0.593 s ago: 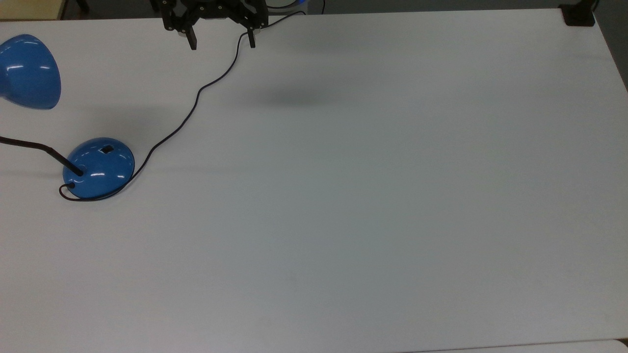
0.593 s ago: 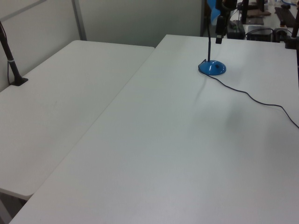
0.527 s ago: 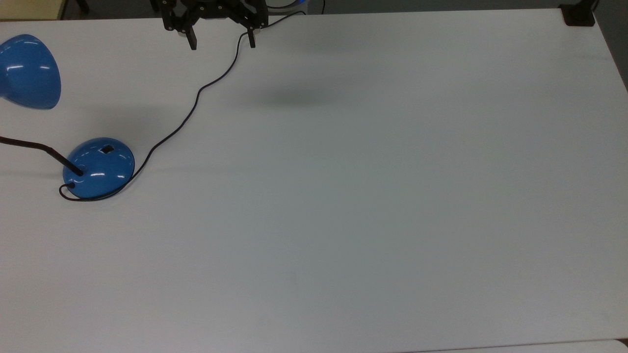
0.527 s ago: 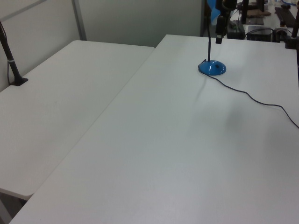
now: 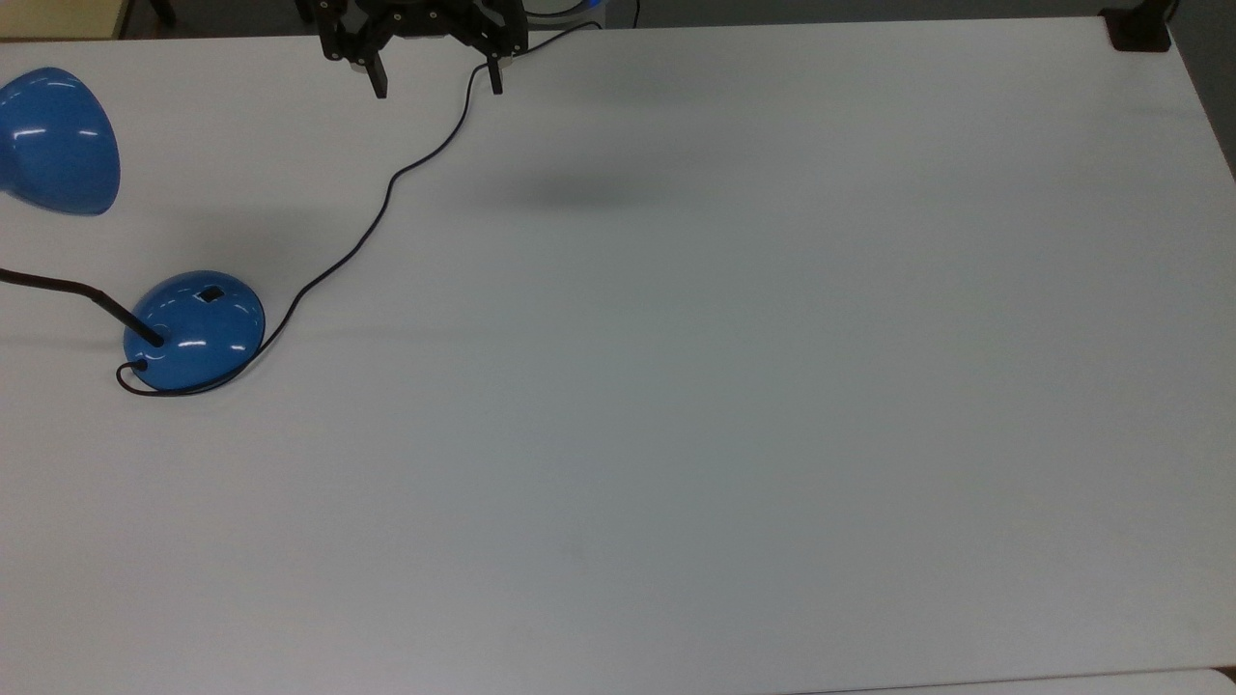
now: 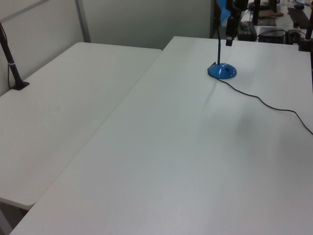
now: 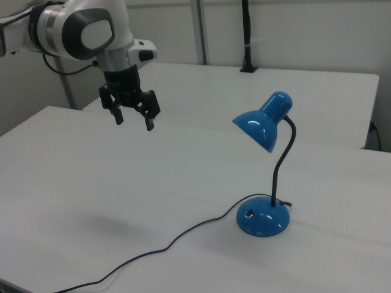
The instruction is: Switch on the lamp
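The lamp is glossy blue with a dome base (image 5: 194, 331) (image 7: 263, 220) (image 6: 224, 71) standing on the white table (image 5: 734, 386). A small black switch (image 5: 210, 293) (image 7: 250, 214) sits on the base. Its thin black neck (image 7: 282, 162) curves up to the bell shade (image 5: 53, 140) (image 7: 263, 125). The black cord (image 5: 386, 198) (image 7: 165, 247) (image 6: 266, 104) runs from the base across the table. My gripper (image 5: 436, 87) (image 7: 132, 121) hangs open and empty high above the table, far from the base, at the top edge of the top view.
A second white table (image 6: 58, 107) adjoins on the left view's left. A black post and clamp (image 6: 14, 73) (image 7: 247, 36) stand on it. A black clamp (image 5: 1139, 34) sits at the top view's upper right corner. Clutter (image 6: 274, 24) lies beyond the lamp in the left view.
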Available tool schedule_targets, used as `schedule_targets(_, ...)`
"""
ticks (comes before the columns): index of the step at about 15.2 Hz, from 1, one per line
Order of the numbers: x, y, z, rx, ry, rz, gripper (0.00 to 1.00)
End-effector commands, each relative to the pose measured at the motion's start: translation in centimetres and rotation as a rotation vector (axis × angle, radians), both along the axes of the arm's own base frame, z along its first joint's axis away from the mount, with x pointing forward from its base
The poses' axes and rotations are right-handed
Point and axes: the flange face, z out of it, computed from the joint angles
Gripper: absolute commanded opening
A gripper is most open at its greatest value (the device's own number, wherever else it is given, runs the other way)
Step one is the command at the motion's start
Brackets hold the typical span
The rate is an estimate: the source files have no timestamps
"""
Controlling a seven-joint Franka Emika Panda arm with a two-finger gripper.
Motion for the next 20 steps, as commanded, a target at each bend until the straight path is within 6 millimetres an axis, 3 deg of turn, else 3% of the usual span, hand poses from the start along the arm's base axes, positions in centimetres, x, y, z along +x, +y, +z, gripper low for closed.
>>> schedule_targets(1, -0.5, 0.1, 0.2, -0.005, 0.016, 0.013, 1.0)
schedule_targets(7, -0.6, -0.3, 0.3, -0.007, 0.017, 0.029, 1.0)
schedule_targets(10, -0.6, -0.7, -0.2, -0.019, 0.027, 0.14, 1.0)
schedule_targets(13, -1.0, -2.0, -1.3, -0.082, 0.074, 0.31, 1.0)
schedule_targets(16, -1.9, -3.6, -4.7, -0.134, 0.153, 0.291, 0.98)
schedule_targets(19, -2.0, -6.9, -6.9, -0.141, 0.139, 0.244, 0.81)
schedule_targets(20, -1.9, -8.2, -7.4, -0.144, 0.116, 0.223, 0.61)
